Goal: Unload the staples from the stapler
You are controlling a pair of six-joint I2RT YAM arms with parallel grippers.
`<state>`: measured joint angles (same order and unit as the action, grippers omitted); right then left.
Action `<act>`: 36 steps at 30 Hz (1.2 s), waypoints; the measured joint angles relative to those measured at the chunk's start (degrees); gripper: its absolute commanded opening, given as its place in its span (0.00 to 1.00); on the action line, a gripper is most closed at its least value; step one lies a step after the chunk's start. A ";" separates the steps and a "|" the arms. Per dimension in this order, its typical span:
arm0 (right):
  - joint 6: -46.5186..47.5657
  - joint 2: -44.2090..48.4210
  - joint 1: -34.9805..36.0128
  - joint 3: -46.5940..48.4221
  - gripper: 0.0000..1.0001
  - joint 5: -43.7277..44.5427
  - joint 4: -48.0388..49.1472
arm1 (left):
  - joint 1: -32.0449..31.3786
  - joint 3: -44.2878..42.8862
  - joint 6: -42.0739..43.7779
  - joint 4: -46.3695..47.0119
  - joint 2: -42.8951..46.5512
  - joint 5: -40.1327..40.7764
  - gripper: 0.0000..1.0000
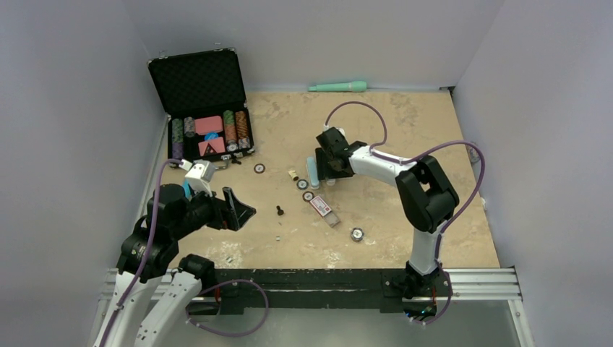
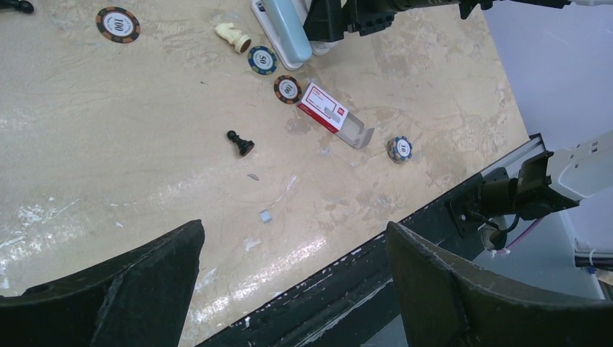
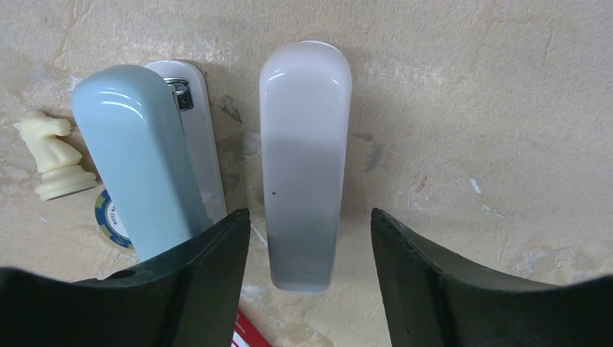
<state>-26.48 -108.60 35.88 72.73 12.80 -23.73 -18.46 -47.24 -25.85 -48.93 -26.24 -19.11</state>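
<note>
A light blue stapler with a white base lies on the table beside a white-grey oblong piece. My right gripper is open. Its jaws stand one on each side of the near end of the white-grey piece, the left jaw over the stapler's rear. In the top view the stapler lies mid-table with the right gripper over it. My left gripper is open and empty above the front left of the table; it also shows in the left wrist view. A small metal staple piece lies on the table.
An open red-and-white staple box lies in front of the stapler. Poker chips, a black pawn and a white knight are scattered about. An open black case stands back left. A green tool lies at the back wall.
</note>
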 measured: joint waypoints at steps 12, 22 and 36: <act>0.00 7.15 0.00 0.87 0.66 1.81 -4.92 | 0.09 0.00 0.00 0.00 -0.04 -0.22 0.99; -0.63 18.60 5.68 5.79 0.66 3.26 -10.69 | 0.37 0.00 -0.02 0.00 -0.04 0.09 0.99; -7.45 18.21 26.38 7.63 0.60 -0.61 -7.80 | 0.46 -0.02 -0.72 -0.68 3.17 8.09 0.99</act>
<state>-33.93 -90.39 62.26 80.36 12.19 -31.53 -18.00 -47.27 -26.57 -49.60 -23.07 -11.03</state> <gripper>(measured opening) 0.607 0.989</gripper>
